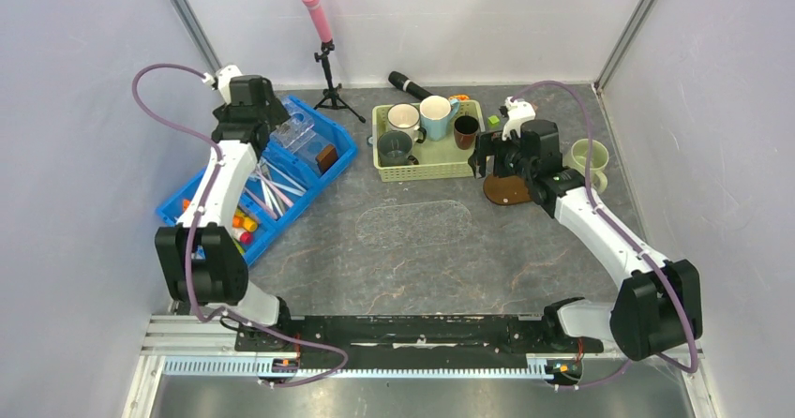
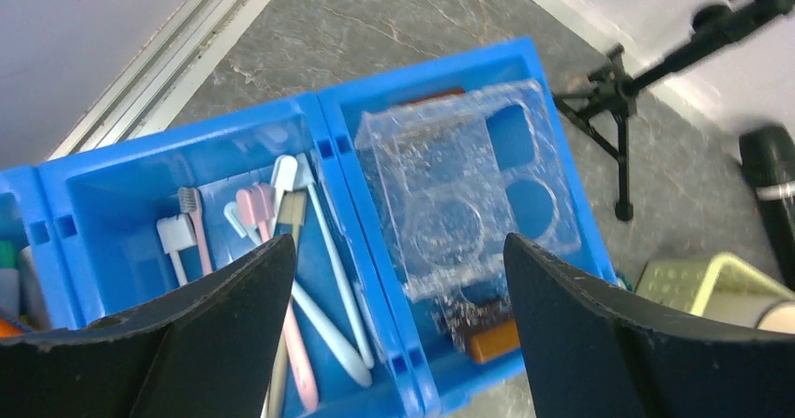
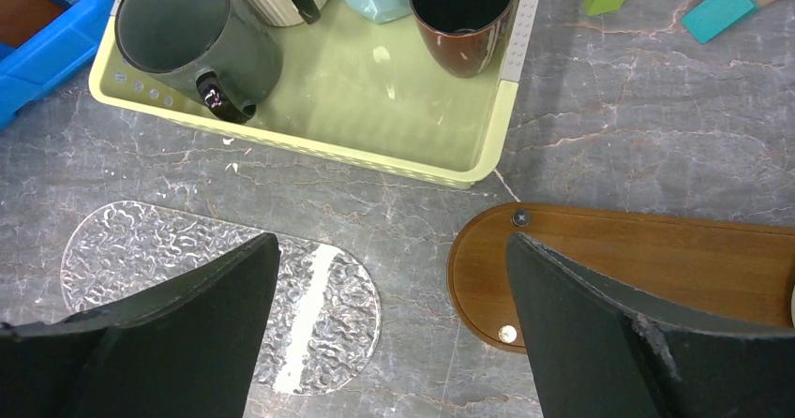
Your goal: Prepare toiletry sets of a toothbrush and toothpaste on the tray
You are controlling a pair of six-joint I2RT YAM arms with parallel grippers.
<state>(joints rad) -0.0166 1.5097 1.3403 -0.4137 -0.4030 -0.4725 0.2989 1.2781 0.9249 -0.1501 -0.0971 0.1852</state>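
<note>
Toothbrushes (image 2: 333, 268) are what I'm over now. They lie criss-crossed in the middle compartment of the blue divided bin (image 2: 330, 156), at the left of the table. My left gripper (image 2: 396, 249) hangs above them with its fingers spread wide and nothing between them.

They look light, thin and stiff, with slick plastic handles. I'd pinch one across mid-handle, picking a brush that lies on top so it doesn't drag its neighbours. I count at least five heads, but they overlap too much for an exact number.

The toothpaste tubes (image 1: 246, 223) sit in the bin's near compartment, orange, yellow and red among them. They are too small in the top view to count. They should be soft and squashy, so I'd use a gentle grip across the body, close to the cap.

There is one tray (image 3: 656, 249), dark wood, lying right of centre just beside the green basket (image 3: 375, 99). What I can see of it is bare. My right gripper (image 3: 392, 245) hovers over its rounded end, fingers wide apart and holding nothing.

Also on the table:
- four mugs (image 1: 422, 123) in the basket
- one pale green mug (image 1: 586, 160) outside it
- one clear organizer (image 2: 459, 184) in the bin's far compartment
- one clear oval mat (image 3: 187, 249) at centre
</note>
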